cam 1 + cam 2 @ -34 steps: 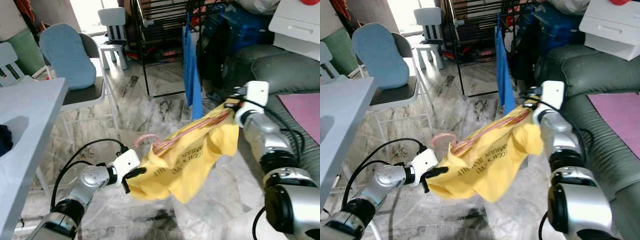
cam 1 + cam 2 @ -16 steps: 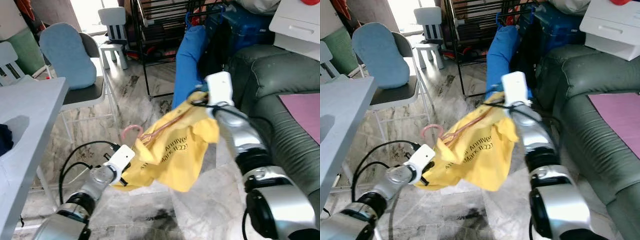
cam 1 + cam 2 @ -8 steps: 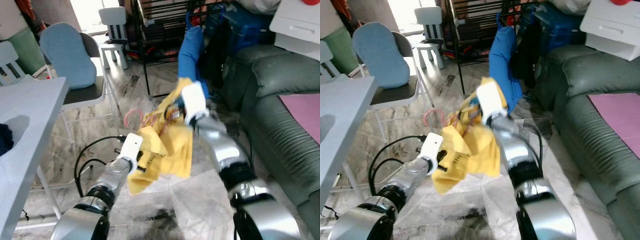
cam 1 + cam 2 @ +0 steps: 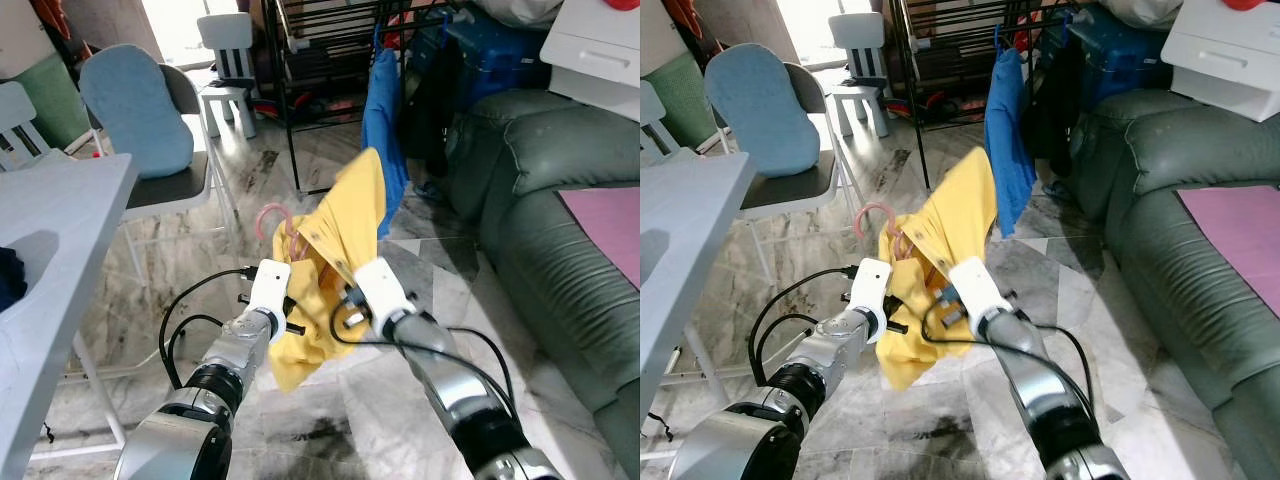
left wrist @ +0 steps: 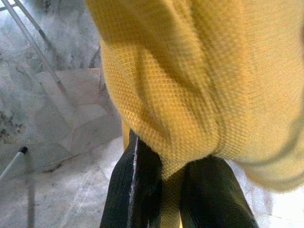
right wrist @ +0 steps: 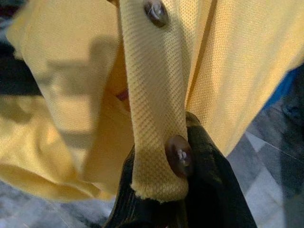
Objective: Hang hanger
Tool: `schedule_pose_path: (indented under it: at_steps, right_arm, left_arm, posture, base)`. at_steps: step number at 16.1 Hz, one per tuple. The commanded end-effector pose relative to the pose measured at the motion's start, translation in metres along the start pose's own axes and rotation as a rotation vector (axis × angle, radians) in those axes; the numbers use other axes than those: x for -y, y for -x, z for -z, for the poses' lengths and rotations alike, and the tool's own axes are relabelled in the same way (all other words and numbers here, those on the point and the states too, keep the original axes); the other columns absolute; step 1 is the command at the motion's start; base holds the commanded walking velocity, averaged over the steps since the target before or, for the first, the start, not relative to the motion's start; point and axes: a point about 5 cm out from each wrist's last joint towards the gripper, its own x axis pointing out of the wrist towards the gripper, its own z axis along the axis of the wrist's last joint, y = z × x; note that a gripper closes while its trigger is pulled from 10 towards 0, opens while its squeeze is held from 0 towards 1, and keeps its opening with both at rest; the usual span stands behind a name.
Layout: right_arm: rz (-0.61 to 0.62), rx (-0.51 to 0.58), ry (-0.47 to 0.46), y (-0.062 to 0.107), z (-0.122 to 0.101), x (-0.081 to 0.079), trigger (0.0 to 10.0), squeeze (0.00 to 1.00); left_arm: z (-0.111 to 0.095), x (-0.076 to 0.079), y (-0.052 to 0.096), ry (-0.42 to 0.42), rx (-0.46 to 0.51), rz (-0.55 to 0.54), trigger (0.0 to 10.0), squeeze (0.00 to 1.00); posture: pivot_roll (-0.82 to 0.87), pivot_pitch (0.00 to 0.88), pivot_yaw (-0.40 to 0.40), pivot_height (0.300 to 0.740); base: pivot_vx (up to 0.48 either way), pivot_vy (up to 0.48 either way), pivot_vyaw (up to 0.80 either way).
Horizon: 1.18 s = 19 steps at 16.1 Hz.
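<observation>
A yellow shirt [image 4: 345, 215] hangs on a pink hanger, whose hook [image 4: 271, 216] sticks up at its collar. Both grippers hold the shirt low in front of me. My left gripper [image 4: 285, 318] is shut on the shirt's lower left fold; the left wrist view has yellow cloth [image 5: 190, 85] pinched between the black fingers [image 5: 142, 190]. My right gripper [image 4: 345, 312] is shut on the buttoned placket [image 6: 156, 118] just beside it. A black clothes rack [image 4: 330, 40] stands behind, with a blue garment [image 4: 384, 110] hanging from it.
A dark green sofa [image 4: 560, 200] fills the right side. A grey table [image 4: 50, 260] edges the left, with a chair bearing a blue cushion [image 4: 135, 110] beyond it. A small white chair [image 4: 228, 60] stands further back. The floor is marble tile.
My right arm has swung from far right, high, down to the centre beside the left gripper. The shirt went from stretched wide to bunched and hanging more upright; the hook rose.
</observation>
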Motion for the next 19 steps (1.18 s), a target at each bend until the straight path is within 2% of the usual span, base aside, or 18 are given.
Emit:
schedule_pose_path:
  at_steps: [1, 2, 6, 7, 8, 9, 10, 11, 14, 15, 17, 19]
  right_arm:
    - [0.027, -0.026, 0.001, 0.004, 0.008, -0.001, 10.0, 0.34]
    - [0.056, -0.031, -0.026, 0.006, 0.011, 0.002, 10.0, 1.00]
    - [0.175, -0.036, -0.033, 0.015, 0.018, 0.020, 10.0, 1.00]
    - [0.236, -0.028, 0.021, 0.019, 0.021, 0.030, 10.0, 1.00]
    - [0.235, -0.017, 0.110, 0.021, 0.020, 0.032, 10.0, 1.00]
    - [0.219, -0.008, 0.157, 0.021, 0.018, 0.031, 10.0, 1.00]
    - [0.135, 0.033, 0.213, 0.022, 0.013, 0.025, 10.0, 1.00]
    - [0.097, 0.044, 0.226, 0.023, 0.011, 0.023, 10.0, 1.00]
    - [-0.156, 0.104, 0.321, 0.039, 0.007, 0.017, 10.0, 1.00]
    - [-0.188, 0.108, 0.351, 0.042, 0.006, 0.019, 10.0, 1.00]
    - [-0.248, 0.110, 0.429, 0.050, 0.002, 0.030, 10.0, 1.00]
    - [-0.271, 0.110, 0.459, 0.053, -0.005, 0.043, 10.0, 1.00]
  left_arm:
    - [-0.015, -0.013, 0.002, 0.022, 0.073, -0.039, 10.0, 0.00]
    - [-0.012, -0.015, 0.002, 0.020, 0.069, -0.046, 10.0, 0.00]
    - [-0.006, -0.026, 0.006, 0.040, 0.061, -0.091, 10.0, 0.00]
    - [-0.003, -0.030, 0.007, 0.038, 0.046, -0.103, 10.0, 0.00]
    - [-0.001, -0.033, 0.008, 0.010, 0.040, -0.113, 10.0, 0.00]
    - [-0.001, -0.034, 0.008, -0.012, 0.041, -0.115, 10.0, 0.00]
    - [-0.002, -0.036, 0.009, -0.075, 0.050, -0.091, 10.0, 0.00]
    - [-0.002, -0.036, 0.010, -0.087, 0.056, -0.069, 10.0, 0.00]
    - [-0.003, -0.041, 0.015, -0.357, 0.059, 0.092, 10.0, 0.00]
    - [-0.001, -0.044, 0.017, -0.403, 0.048, 0.113, 10.0, 0.00]
    - [0.003, -0.054, 0.022, -0.548, 0.013, 0.166, 10.0, 0.00]
    - [0.007, -0.060, 0.025, -0.612, -0.007, 0.200, 10.0, 0.00]
  posture:
    - [-0.24, 0.000, 0.113, 0.740]
    - [-0.24, 0.000, 0.113, 0.740]
    - [-0.24, 0.000, 0.106, 0.740]
    - [-0.24, 0.000, 0.103, 0.740]
    - [-0.24, 0.000, 0.104, 0.740]
    - [-0.24, 0.000, 0.105, 0.740]
    - [-0.25, 0.000, 0.108, 0.740]
    - [-0.25, 0.000, 0.107, 0.740]
    - [-0.25, 0.000, 0.106, 0.740]
    - [-0.25, 0.000, 0.106, 0.740]
    - [-0.25, 0.000, 0.110, 0.740]
    - [-0.25, 0.000, 0.116, 0.740]
  base:
    - [0.000, 0.000, 0.00]
    - [0.000, 0.000, 0.00]
    - [0.000, 0.000, 0.00]
    - [0.000, 0.000, 0.00]
    - [0.000, 0.000, 0.00]
    - [0.000, 0.000, 0.00]
    - [0.000, 0.000, 0.00]
    - [0.000, 0.000, 0.00]
    - [0.000, 0.000, 0.00]
    - [0.000, 0.000, 0.00]
    - [0.000, 0.000, 0.00]
    - [0.000, 0.000, 0.00]
